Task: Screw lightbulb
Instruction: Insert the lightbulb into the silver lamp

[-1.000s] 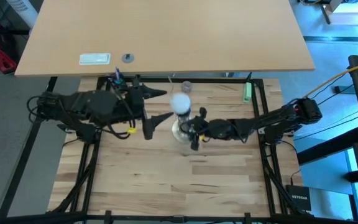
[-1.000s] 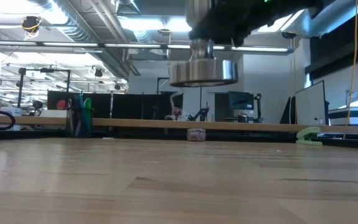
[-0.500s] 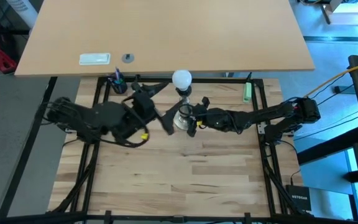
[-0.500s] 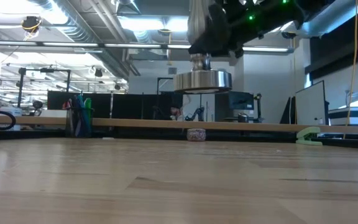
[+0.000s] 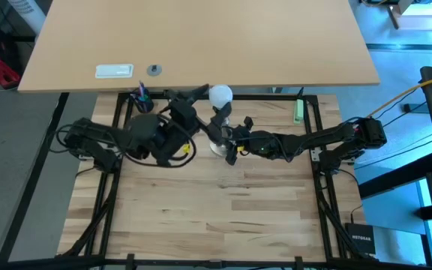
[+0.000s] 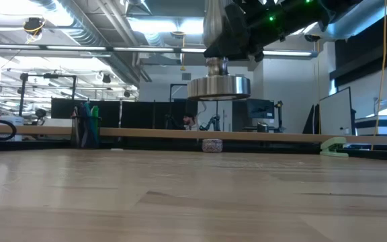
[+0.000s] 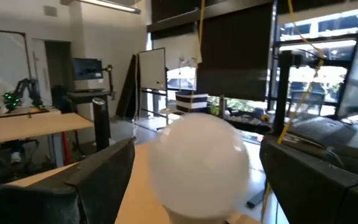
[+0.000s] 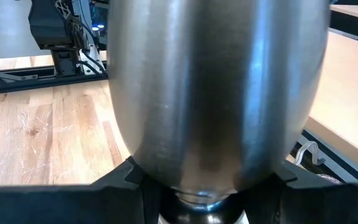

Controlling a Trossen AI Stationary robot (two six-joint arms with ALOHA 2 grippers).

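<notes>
Left wrist view shows the left gripper [image 7: 194,180] with its two dark fingers [image 7: 98,177] spread wide, one on each side of the bulb [image 7: 197,163], and clear air between pads and glass: released, not yet gripping. That is the change: a second ago this gripper was already beside the bulb; it has since risen a little and shifted slightly toward the far edge and now brackets it. The right gripper [image 5: 229,144] is clenched on the stand [image 6: 218,86], holding it up off the wood; in the low view its round foot floats above the table, and it has barely moved in the last half second. So the stand seems settled and presented, and I judge the next step is for the left fingers to close on the bulb and turn it into the socket. The bulb, seen from the high view [image 5: 220,95], sits on top of the stand by the far edge; how far it is threaded in cannot be seen. It is a smooth, matte white frosted globe. The stand is polished, silvery metal, a slim stem flaring to a thick disc, mirror-bright in the right wrist view [image 8: 216,93]. The table [image 5: 223,210] is pale butcher-block wood, with visible grain and fine scratches.
</notes>
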